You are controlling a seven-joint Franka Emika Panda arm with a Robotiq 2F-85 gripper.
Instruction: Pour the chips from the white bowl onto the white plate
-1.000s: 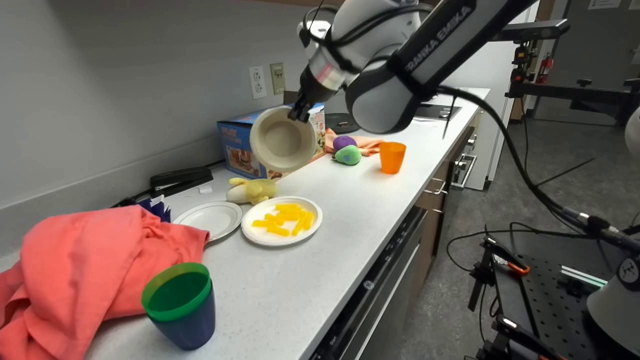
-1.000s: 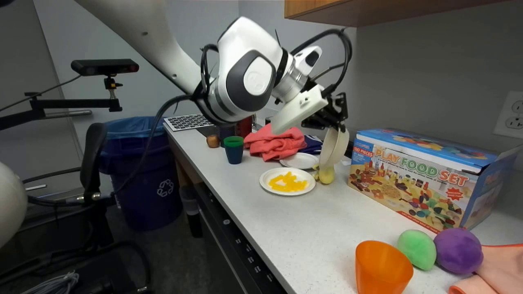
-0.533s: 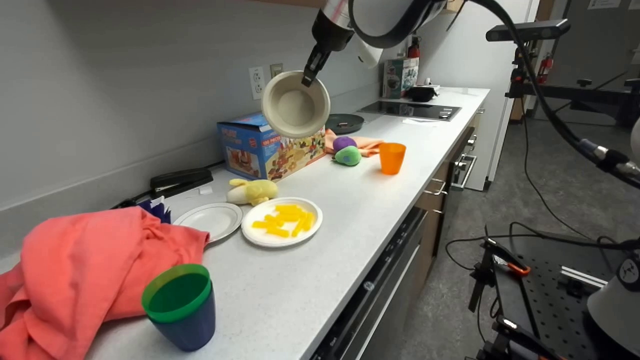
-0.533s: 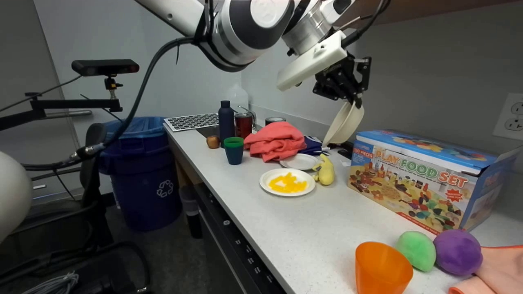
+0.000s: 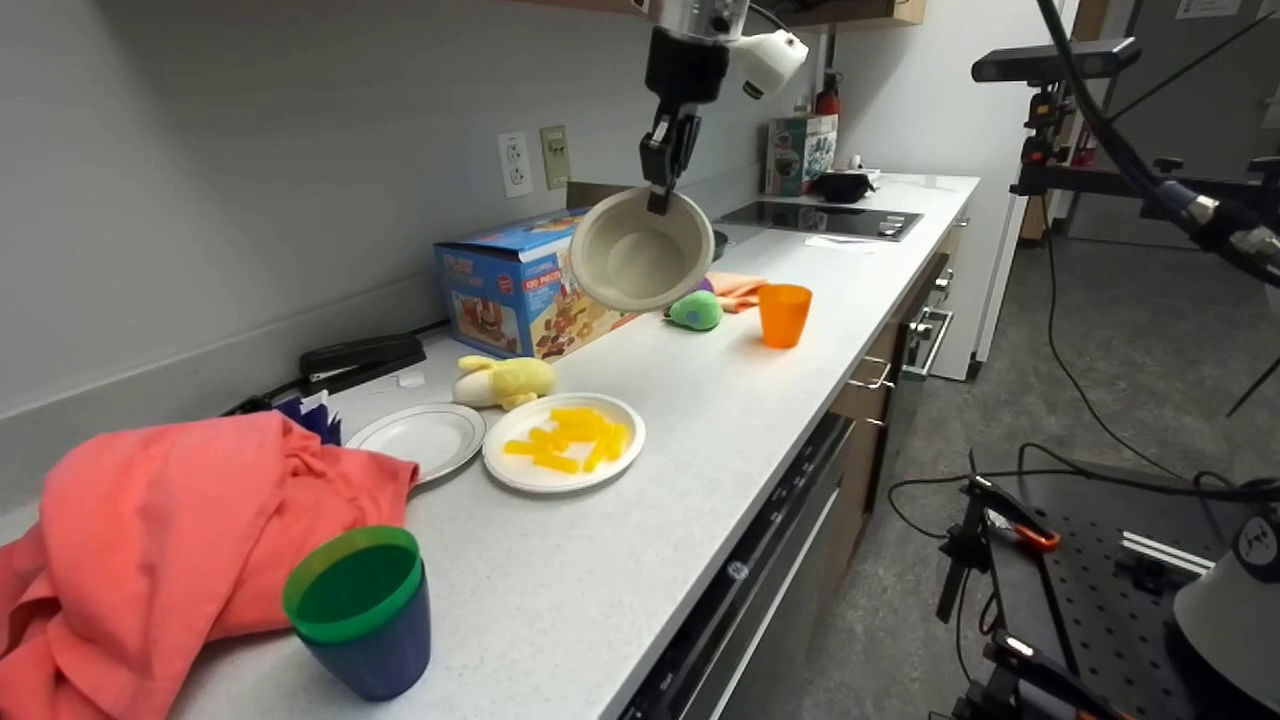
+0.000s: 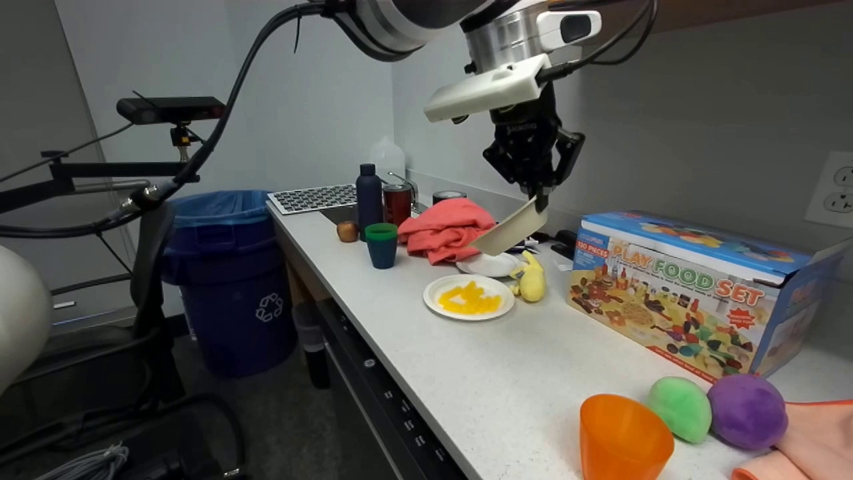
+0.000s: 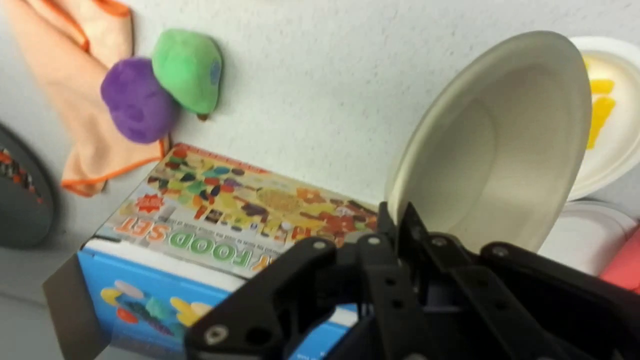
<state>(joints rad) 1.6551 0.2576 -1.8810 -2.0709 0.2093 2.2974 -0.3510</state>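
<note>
The pouring seems to be finished; the chips (image 5: 577, 433) lie on the white plate (image 5: 525, 425); the tilted white bowl (image 7: 500, 145) shows none inside; the gripper (image 7: 397, 214) is clamped on the bowl's rim, above the counter (image 5: 700, 440); perhaps only setting it down is left.

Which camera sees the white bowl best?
The wrist view: the white bowl looks biggest there, hollow inside showing. In an exterior view, the bowl is smaller, inside also showing; in an exterior view, the bowl appears mostly side-on.

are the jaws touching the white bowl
Touching. The wrist view shows the jaws shut on the white bowl, one on each side of its rim.
</note>
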